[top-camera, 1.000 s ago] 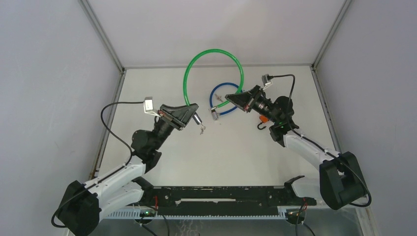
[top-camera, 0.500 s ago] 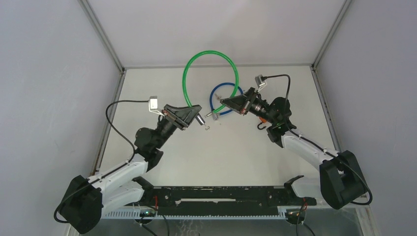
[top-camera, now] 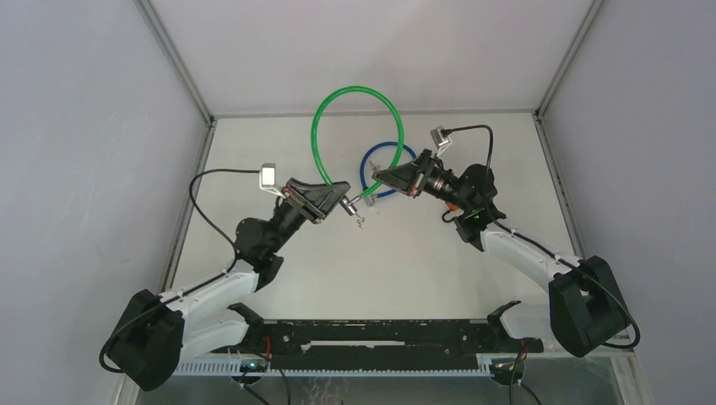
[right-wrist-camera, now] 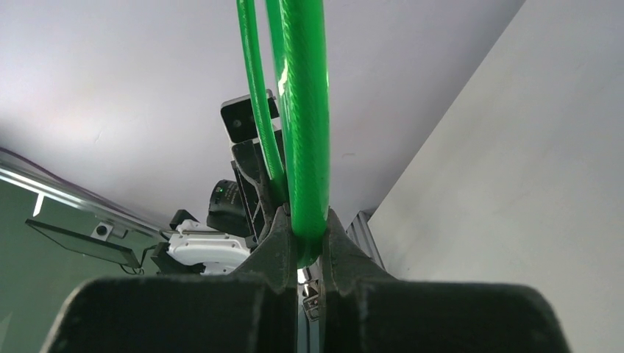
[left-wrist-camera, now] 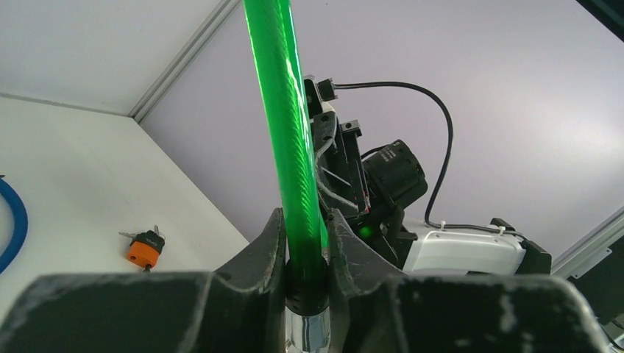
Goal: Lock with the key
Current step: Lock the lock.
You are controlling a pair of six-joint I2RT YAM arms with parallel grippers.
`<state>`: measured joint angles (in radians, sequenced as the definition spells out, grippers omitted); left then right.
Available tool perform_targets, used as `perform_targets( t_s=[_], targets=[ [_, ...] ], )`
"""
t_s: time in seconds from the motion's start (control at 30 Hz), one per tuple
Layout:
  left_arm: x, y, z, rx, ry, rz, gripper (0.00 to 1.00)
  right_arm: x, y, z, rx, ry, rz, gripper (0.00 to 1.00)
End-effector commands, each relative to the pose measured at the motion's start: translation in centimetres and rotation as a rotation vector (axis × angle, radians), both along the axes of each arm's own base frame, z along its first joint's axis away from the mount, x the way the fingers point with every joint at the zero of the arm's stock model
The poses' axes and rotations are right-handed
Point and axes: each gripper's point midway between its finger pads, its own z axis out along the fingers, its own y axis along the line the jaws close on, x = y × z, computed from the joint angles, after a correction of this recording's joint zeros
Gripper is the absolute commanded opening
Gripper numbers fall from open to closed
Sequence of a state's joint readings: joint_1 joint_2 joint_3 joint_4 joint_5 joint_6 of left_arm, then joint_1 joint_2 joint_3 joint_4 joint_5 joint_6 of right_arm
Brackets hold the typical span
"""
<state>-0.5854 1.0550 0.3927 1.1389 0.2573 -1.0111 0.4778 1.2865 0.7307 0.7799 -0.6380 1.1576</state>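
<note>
Count: two cable locks, two tools, three key bunches. One green cable lock (top-camera: 358, 88), held clear of the bench (top-camera: 422, 261), arched in a single loop. One end clamped at its black collar in the left tool (top-camera: 339, 199); other end clamped in the right tool (top-camera: 380, 179). Ends close together; joined or apart not discernible. One blue cable lock (top-camera: 363, 175) flat on the bench, behind those ends. One small key bunch (top-camera: 360, 222) just below the left-held end, another inside the blue loop. One orange-tagged key bunch (left-wrist-camera: 143, 250) on the bench beyond the green loop.
</note>
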Motion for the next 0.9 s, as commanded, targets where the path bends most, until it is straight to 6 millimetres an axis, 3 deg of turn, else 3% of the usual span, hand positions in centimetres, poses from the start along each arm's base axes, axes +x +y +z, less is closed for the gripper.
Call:
perform_targets(
  t_s=[0.0, 0.37, 0.87],
  targets=[
    [-2.6, -0.1, 4.7, -0.082, -0.146, -0.098, 0.0, 1.0, -0.3, 1.9, 0.01, -0.076, -0.038, 0.0],
    [-3.0, -0.5, 4.5, -0.084, -0.147, -0.15, 0.0, 1.8, -1.7, 2.5, 0.025, -0.085, -0.074, 0.0],
    [-2.3, -1.1, 3.9, -0.072, -0.124, -0.162, 0.0, -0.1, -1.2, 3.2, 0.017, -0.134, -0.015, 0.0]
  ],
)
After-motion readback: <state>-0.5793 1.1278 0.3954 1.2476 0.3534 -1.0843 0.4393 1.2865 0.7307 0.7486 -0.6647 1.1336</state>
